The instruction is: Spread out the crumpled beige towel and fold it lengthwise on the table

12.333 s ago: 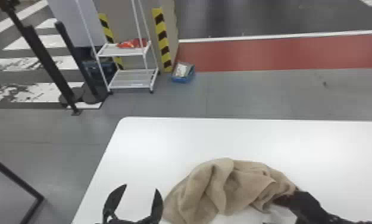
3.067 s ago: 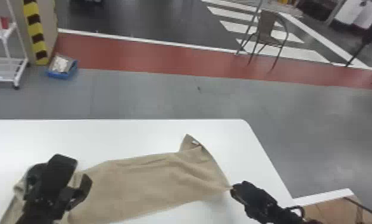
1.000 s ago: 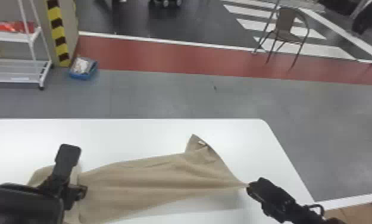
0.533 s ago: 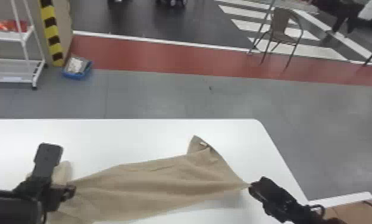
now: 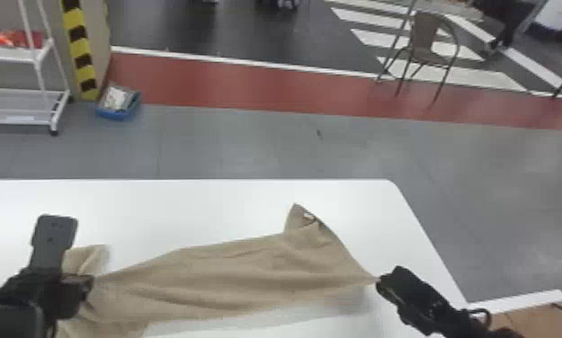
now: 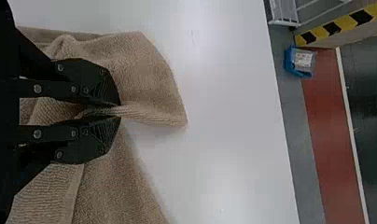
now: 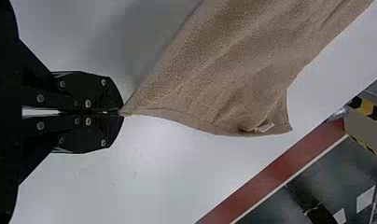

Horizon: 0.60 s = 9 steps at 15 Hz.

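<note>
The beige towel (image 5: 230, 274) stretches across the white table, its far right corner with a small tag standing up. My left gripper (image 5: 79, 287) is at the towel's left part; in the left wrist view, the left gripper (image 6: 117, 111) is shut on a pinched fold of the towel (image 6: 144, 70), with a flap beyond the fingertips. On the right, my right gripper (image 5: 380, 282) holds the near right corner, drawn to a point. The right wrist view has the right gripper (image 7: 123, 112) shut on that corner of the towel (image 7: 224, 79), beside the tagged edge.
The white table (image 5: 194, 206) has its far edge and right edge beyond the towel. A cardboard box (image 5: 536, 321) stands at the lower right. On the floor behind are a white rack (image 5: 23, 105), a blue bin (image 5: 118, 105) and a chair (image 5: 428, 45).
Since about a second ago, the head view has hardly shifted, while the left gripper has drawn the towel's left part leftward. Earlier the towel was a crumpled heap; the right gripper still holds its corner.
</note>
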### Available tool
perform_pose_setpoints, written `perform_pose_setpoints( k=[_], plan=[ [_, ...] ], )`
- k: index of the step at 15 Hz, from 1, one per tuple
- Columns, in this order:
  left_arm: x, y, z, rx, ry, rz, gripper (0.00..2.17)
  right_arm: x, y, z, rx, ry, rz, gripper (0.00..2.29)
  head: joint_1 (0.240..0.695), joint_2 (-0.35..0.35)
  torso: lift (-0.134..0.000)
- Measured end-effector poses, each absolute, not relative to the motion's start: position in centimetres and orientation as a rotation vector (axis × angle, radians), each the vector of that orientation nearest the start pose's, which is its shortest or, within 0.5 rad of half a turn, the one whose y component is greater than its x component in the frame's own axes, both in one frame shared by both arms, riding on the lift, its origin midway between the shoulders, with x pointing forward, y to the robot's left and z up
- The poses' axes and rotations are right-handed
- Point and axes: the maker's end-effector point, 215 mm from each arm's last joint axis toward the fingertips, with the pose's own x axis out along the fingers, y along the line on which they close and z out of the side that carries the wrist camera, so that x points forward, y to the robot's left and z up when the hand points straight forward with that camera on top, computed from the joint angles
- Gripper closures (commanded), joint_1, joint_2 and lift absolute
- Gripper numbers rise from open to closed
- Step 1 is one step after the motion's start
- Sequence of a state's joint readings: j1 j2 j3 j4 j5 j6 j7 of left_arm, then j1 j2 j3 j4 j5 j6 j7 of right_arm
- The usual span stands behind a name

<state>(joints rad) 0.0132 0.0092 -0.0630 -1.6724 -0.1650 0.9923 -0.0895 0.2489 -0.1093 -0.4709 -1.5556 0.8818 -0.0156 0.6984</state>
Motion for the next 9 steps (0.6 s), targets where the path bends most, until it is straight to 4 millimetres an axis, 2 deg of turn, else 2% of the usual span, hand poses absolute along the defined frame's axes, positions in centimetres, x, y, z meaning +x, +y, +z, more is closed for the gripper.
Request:
perform_pose_setpoints(
  k=[4,7,9],
  plan=[
    [47.8,26.9,-51.3,0.022,0.807,0.020,1.41,41.7,-46.1,-52.6,-0.814,0.697,0.241,1.11,0.695,-0.246,0.000],
    [45.1,30.7,-48.9,-0.121,0.742,0.072,1.41,42.5,-47.0,-50.2,-0.799,0.645,0.202,1.11,0.695,-0.210,0.000],
    [42.9,31.3,-47.8,-0.216,0.705,0.060,1.41,43.1,-46.1,-48.1,-0.760,0.577,0.203,1.11,0.695,-0.192,0.000]
  ],
)
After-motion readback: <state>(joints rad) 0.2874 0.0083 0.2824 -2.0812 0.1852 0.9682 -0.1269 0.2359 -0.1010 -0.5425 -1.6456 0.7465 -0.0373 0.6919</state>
